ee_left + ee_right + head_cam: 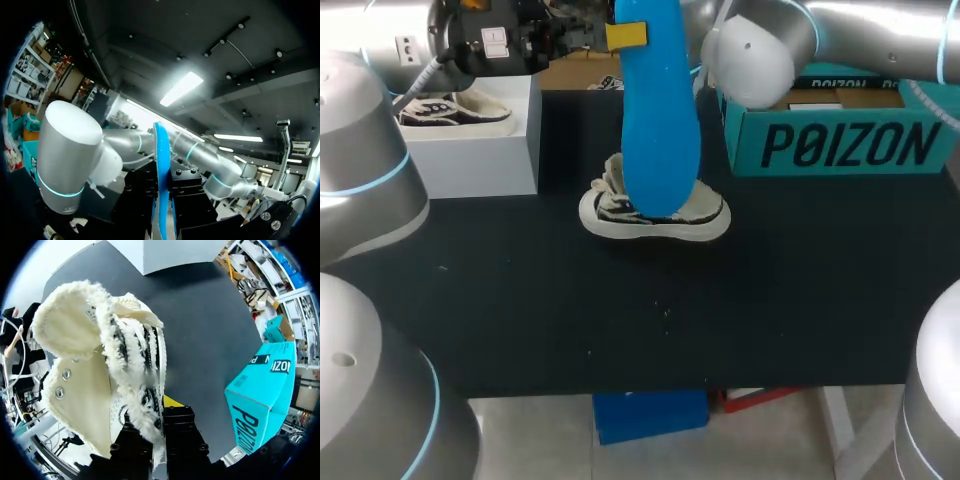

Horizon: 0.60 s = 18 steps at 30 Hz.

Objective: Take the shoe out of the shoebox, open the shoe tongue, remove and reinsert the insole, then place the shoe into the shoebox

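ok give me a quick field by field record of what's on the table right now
insole: blue, out of the shoe, held up on end over it
left end effector: shut on the insole
shoe: cream, on the black table, tongue folded out
right end effector: shut on the shoe's side wall
shoebox: teal, far right, apart from the shoe
second shoe: on a white box, far left

Bright overhead light; ceiling strip light (181,88) glares; shadows faint.
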Tool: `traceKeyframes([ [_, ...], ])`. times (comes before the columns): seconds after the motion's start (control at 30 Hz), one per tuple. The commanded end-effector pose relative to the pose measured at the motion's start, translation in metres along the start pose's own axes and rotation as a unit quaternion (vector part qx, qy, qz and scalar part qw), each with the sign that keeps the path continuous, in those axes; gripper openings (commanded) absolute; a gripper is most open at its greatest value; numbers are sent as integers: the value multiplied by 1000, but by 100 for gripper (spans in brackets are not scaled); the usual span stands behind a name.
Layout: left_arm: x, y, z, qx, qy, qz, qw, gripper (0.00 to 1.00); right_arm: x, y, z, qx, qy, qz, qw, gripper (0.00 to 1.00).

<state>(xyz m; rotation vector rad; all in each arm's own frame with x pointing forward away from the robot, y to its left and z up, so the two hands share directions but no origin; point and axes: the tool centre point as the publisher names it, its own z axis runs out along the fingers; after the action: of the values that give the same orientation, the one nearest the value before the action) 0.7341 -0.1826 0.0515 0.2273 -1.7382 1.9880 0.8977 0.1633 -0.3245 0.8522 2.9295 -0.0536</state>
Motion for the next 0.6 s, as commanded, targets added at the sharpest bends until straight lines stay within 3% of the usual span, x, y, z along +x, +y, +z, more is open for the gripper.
traceKeyframes([
  [0.03, -1, 1, 0, 0, 0, 0, 1000, 0, 1, -2, -18, 38, -20, 257, 966, 0],
  [0.2, -1, 1, 0, 0, 0, 0, 1000, 0, 1, -2, -22, 42, -27, 381, 923, 0],
  [0.3, -1, 1, 0, 0, 0, 0, 1000, 0, 4, -2, -23, 40, -32, 417, 908, 0],
  [0.47, -1, 1, 0, 0, 0, 0, 1000, 0, 9, -1, -18, 52, -40, 496, 866, 0],
  [0.6, -1, 1, 0, 0, 0, 0, 1000, 0, 13, 1, -9, 58, -44, 522, 850, 0],
])
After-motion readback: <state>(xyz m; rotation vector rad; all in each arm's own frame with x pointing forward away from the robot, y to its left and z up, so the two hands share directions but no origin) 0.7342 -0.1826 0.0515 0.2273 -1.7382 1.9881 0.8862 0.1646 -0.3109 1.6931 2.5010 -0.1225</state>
